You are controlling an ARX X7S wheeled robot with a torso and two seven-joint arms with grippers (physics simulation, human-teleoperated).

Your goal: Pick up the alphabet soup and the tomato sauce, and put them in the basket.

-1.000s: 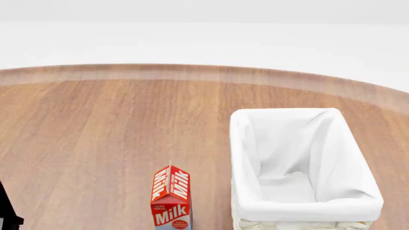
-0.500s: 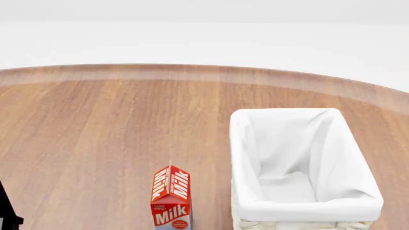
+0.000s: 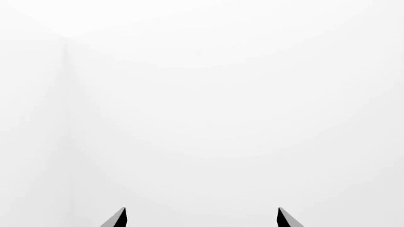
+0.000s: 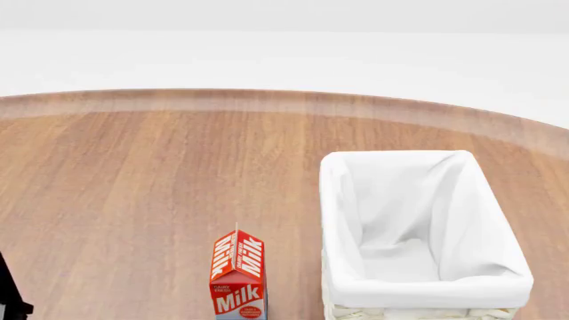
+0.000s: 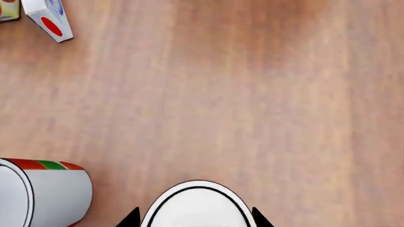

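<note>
While the left gripper points at plain white with its fingers wide apart and nothing in them, the other arm is down by the cans. The tomato sauce is at the lower left of the right wrist view. Just beside it, at the bottom middle, a white can top sits between the fingers of the right gripper, likely lined up for a grab. I cannot tell if they squeeze it, or which can it is. The basket waits at the head view's lower right, its top open for cans.

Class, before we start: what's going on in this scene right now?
The right gripper sits over a white-topped can, fingertips flanking it; contact is unclear. The red-and-green-labelled tomato sauce can is beside it on the wooden table. The left gripper is open, empty. The white cloth-lined wicker basket holds nothing yet.
</note>
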